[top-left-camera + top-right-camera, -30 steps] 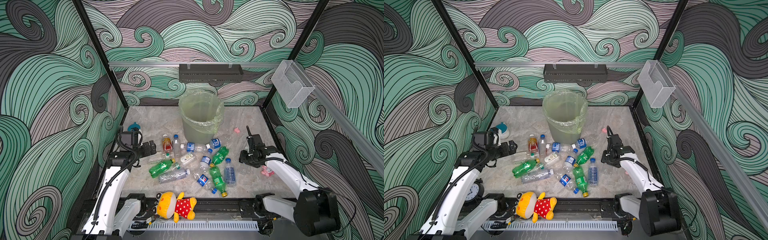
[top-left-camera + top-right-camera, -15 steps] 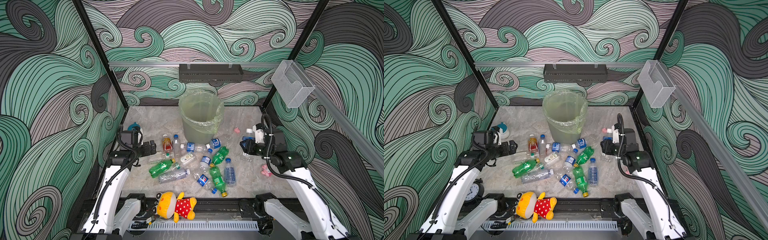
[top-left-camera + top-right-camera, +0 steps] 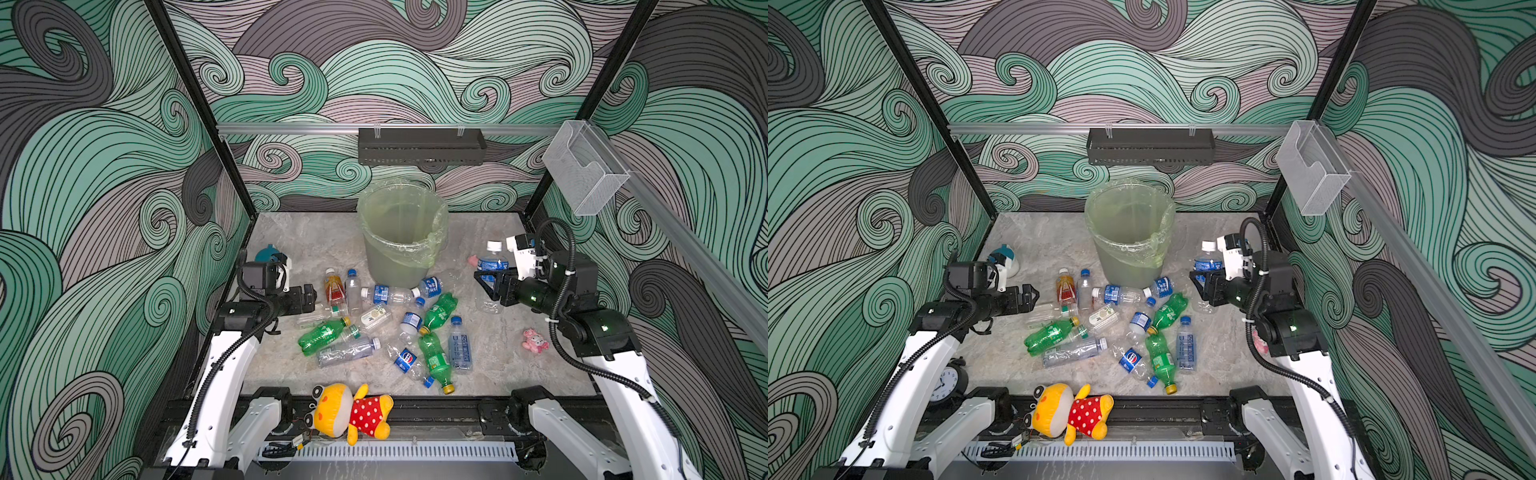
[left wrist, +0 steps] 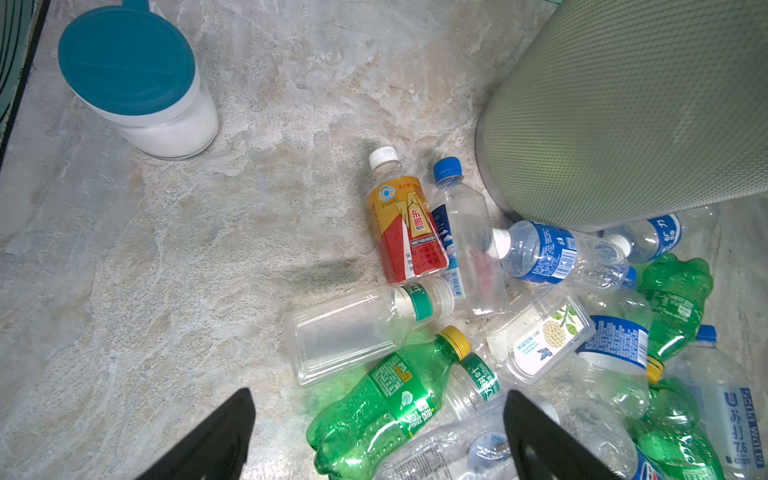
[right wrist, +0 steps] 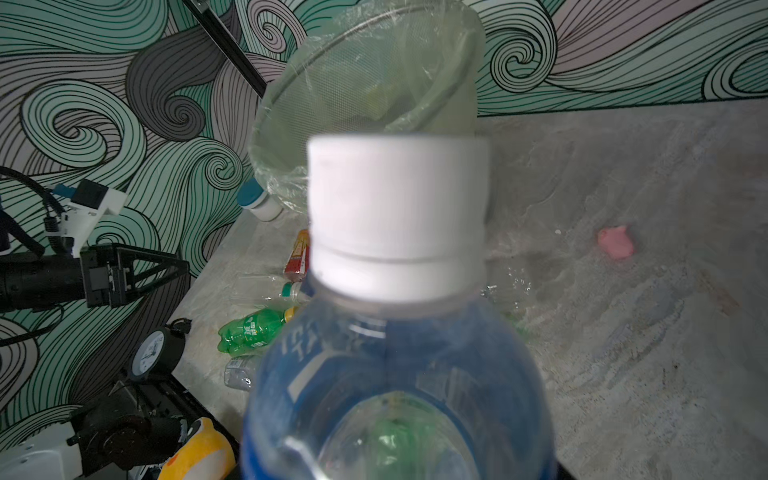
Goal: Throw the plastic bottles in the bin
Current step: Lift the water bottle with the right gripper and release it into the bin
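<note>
My right gripper (image 3: 489,279) is shut on a clear plastic bottle (image 3: 493,261) with a blue label and white cap, held in the air to the right of the bin (image 3: 401,237). This bottle (image 5: 395,332) fills the right wrist view, its cap towards the bag-lined bin (image 5: 365,83). Several more plastic bottles (image 3: 374,320) lie in a heap in front of the bin, among them an orange-red bottle (image 4: 405,232). My left gripper (image 4: 376,419) is open at the heap's left edge, above a green bottle (image 4: 386,407), touching nothing.
A teal-lidded white cup (image 4: 137,83) stands at the back left. A yellow plush toy (image 3: 353,411) lies on the front rail. A small pink toy (image 3: 535,340) and a pink scrap (image 5: 616,243) lie on the right. A clock (image 3: 946,380) sits front left. A clear wall box (image 3: 582,170) hangs at the right.
My right arm has risen from the table with the blue-labelled bottle in its gripper and now holds it up beside the bin. The left arm has not moved.
</note>
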Motion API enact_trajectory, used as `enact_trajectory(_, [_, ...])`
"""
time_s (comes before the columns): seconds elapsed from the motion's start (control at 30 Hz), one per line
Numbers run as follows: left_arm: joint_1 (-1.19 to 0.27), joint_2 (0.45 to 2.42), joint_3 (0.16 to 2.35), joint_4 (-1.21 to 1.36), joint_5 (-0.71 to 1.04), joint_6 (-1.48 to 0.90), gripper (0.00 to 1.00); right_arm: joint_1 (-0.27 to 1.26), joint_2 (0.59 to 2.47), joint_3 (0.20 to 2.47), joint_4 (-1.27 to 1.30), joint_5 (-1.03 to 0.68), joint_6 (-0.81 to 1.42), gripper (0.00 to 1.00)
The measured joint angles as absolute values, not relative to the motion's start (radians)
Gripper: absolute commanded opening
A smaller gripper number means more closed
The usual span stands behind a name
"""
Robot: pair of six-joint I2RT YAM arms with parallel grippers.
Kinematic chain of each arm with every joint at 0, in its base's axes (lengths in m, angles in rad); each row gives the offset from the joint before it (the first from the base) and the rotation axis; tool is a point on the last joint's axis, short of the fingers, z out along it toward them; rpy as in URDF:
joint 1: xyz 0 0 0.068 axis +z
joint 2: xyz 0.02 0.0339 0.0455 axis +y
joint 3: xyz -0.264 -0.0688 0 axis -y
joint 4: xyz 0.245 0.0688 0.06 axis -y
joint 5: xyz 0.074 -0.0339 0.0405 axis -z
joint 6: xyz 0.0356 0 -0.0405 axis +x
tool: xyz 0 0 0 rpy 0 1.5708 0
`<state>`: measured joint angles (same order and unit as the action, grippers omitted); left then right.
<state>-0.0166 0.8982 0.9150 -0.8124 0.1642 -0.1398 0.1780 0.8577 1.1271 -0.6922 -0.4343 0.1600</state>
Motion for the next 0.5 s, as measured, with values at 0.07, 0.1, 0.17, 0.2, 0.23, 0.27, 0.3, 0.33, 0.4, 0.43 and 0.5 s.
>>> enact_trajectory(0.07, [-0.017,0.897,0.915,-0.813,0.165,-0.139,0.96,0.188,0.911,1.182,-0.668,-0.444,0.163,0.46])
enact_trajectory(0.1, [-0.017,0.897,0.915,-0.813,0.165,-0.139,0.96,0.202,0.959,1.230,-0.645,-0.447,0.166,0.46])
enact_trajectory(0.17, [-0.017,0.897,0.915,-0.814,0.165,-0.139,0.96,0.244,1.079,1.351,-0.613,-0.439,0.169,0.46])
enact_trajectory(0.2, [-0.017,0.897,0.915,-0.814,0.165,-0.139,0.96,0.271,1.158,1.435,-0.597,-0.432,0.168,0.50])
enact_trajectory(0.23, [-0.017,0.897,0.915,-0.814,0.165,-0.139,0.96,0.297,1.243,1.529,-0.578,-0.422,0.168,0.54])
enact_trajectory(0.27, [-0.017,0.897,0.915,-0.814,0.165,-0.140,0.96,0.324,1.332,1.623,-0.560,-0.416,0.167,0.62])
enact_trajectory(0.3, [-0.017,0.898,0.916,-0.815,0.165,-0.141,0.96,0.344,1.412,1.710,-0.553,-0.413,0.166,0.74])
enact_trajectory(0.33, [-0.017,0.900,0.918,-0.816,0.165,-0.141,0.97,0.362,1.501,1.806,-0.547,-0.405,0.164,0.90])
enact_trajectory(0.4, [-0.017,0.907,0.933,-0.824,0.164,-0.141,0.99,0.386,1.631,1.945,-0.558,-0.397,0.156,0.99])
enact_trajectory(0.43, [-0.017,0.912,0.943,-0.827,0.163,-0.141,0.99,0.395,1.674,1.985,-0.568,-0.389,0.152,0.99])
enact_trajectory(0.5, [-0.017,0.919,0.963,-0.834,0.164,-0.139,0.99,0.403,1.695,1.993,-0.595,-0.372,0.141,1.00])
